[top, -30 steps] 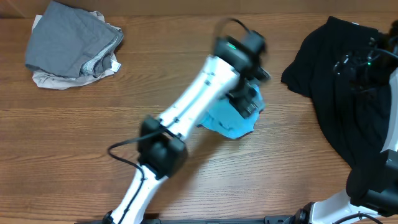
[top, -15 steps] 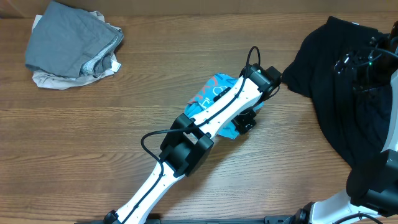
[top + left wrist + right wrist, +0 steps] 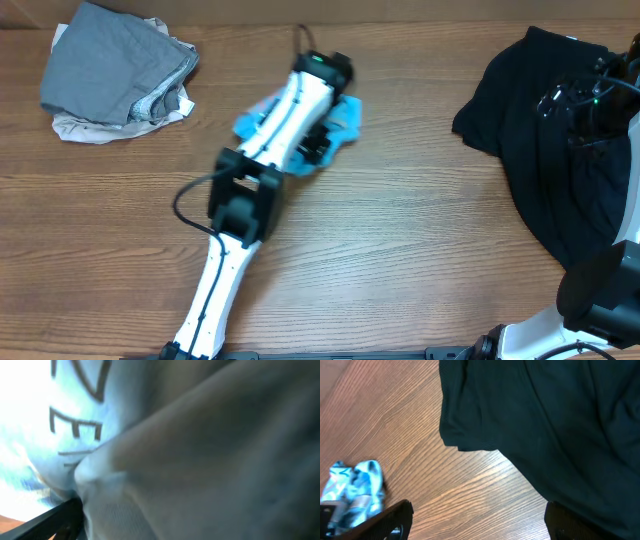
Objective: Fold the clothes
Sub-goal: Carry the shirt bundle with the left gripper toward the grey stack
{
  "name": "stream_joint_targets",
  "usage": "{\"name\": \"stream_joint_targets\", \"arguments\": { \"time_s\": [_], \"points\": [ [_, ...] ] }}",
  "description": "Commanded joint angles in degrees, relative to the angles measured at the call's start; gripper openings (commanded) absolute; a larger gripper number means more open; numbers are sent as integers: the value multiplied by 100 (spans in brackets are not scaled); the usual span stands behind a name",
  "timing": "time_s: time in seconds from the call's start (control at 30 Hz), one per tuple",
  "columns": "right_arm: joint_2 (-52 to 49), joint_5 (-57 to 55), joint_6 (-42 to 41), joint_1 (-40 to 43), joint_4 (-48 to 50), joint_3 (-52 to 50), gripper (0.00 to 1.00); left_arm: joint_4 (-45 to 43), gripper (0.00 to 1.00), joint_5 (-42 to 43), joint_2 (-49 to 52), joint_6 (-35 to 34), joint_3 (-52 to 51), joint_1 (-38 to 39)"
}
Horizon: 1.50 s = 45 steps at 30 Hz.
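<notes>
Light blue T-shirt (image 3: 343,118) sits bunched at the upper middle of the wooden table (image 3: 420,260), under the left gripper (image 3: 316,148). That gripper is open and pressed down on it, and fabric smothers the wrist view. The right gripper (image 3: 477,522) hangs with fingers spread wide over the edge of the black garment (image 3: 550,420). The grey garments (image 3: 115,65) are piled at the far left.

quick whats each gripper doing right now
Left gripper: open, pressed down on the light blue T-shirt, with fabric bunched against its camera.
Right gripper: open and empty, at the edge of the black garment.
</notes>
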State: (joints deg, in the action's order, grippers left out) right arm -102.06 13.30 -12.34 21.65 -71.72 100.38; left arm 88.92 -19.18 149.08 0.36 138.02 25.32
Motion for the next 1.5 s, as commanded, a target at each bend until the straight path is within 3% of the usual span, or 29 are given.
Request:
{"name": "stream_joint_targets", "arguments": {
  "time_s": [0.0,0.3,0.37,0.53,0.77,0.9,1.23,1.33,1.43,1.47],
  "points": [
    [24,33,33,-15,52,7,89,-20,100,-221,0,94,142,-225],
    [24,33,37,-15,42,7,90,-55,100,-142,-684,151,1244,328],
    [24,33,37,-15,46,7,90,-35,100,382,-699,929,1246,555],
    [24,33,164,-15,4,7,90,-275,99,133,-656,1032,601,745],
    [24,33,232,-15,-52,7,91,-1132,95,-787,-656,363,-476,688],
    [24,33,234,-15,-68,7,91,-1797,96,-776,-656,369,-866,664],
    [13,33,232,-15,-37,7,91,-2371,96,-837,-656,592,-1980,636],
    [-13,31,232,-15,-39,7,91,-2452,86,-846,-656,470,-2105,564],
    [-46,31,234,-15,-42,7,91,-2527,64,-844,-656,321,-2159,413],
    [-61,28,234,-15,-39,7,91,-2566,52,-844,-656,321,-2159,328]
  ]
}}
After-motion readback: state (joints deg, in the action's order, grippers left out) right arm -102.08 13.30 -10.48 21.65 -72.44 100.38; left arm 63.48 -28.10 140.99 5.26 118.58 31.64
